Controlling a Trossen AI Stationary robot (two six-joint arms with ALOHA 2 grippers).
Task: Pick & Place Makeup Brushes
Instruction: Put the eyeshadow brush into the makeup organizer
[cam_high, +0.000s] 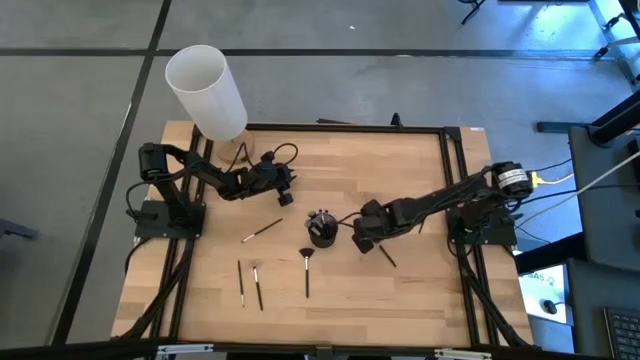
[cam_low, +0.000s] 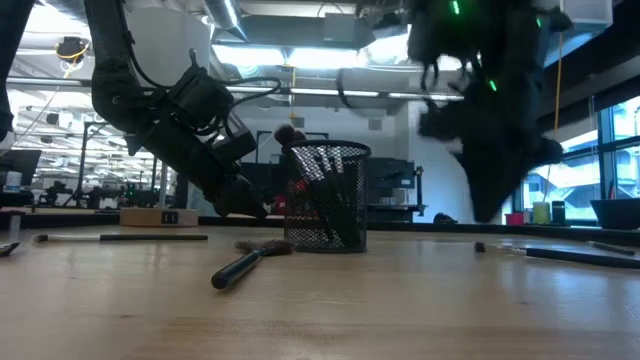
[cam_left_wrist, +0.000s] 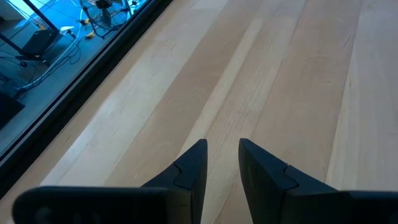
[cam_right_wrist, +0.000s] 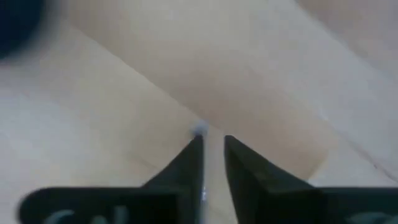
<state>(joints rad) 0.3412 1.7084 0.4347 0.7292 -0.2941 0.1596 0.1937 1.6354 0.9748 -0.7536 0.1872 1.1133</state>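
A black mesh cup (cam_high: 320, 231) (cam_low: 328, 196) stands mid-table with several makeup brushes upright in it. More brushes lie flat on the wood: one left of the cup (cam_high: 262, 231), two near the front (cam_high: 241, 283) (cam_high: 257, 288), a fan-tipped one (cam_high: 306, 270) (cam_low: 248, 262), and one (cam_high: 387, 256) just right of my right gripper (cam_high: 360, 243) (cam_right_wrist: 211, 140). That gripper hangs low, right of the cup, its fingers almost together. My left gripper (cam_high: 286, 186) (cam_left_wrist: 222, 146) is slightly open and waits over bare wood at the far left. My right gripper holds nothing; a thin pale sliver with a silvery end (cam_right_wrist: 198, 130) shows between its two fingers, lying on the table beyond. The fingers point down at the table. The view is blurred, so which part of a brush this is cannot be told.
A tall white cylinder (cam_high: 206, 90) stands by the table's far-left corner. A small wooden block (cam_low: 160, 216) sits at the far left. Black frame rails (cam_high: 447, 180) run along the table's edges. Bare wood lies in front of the cup and along the right side.
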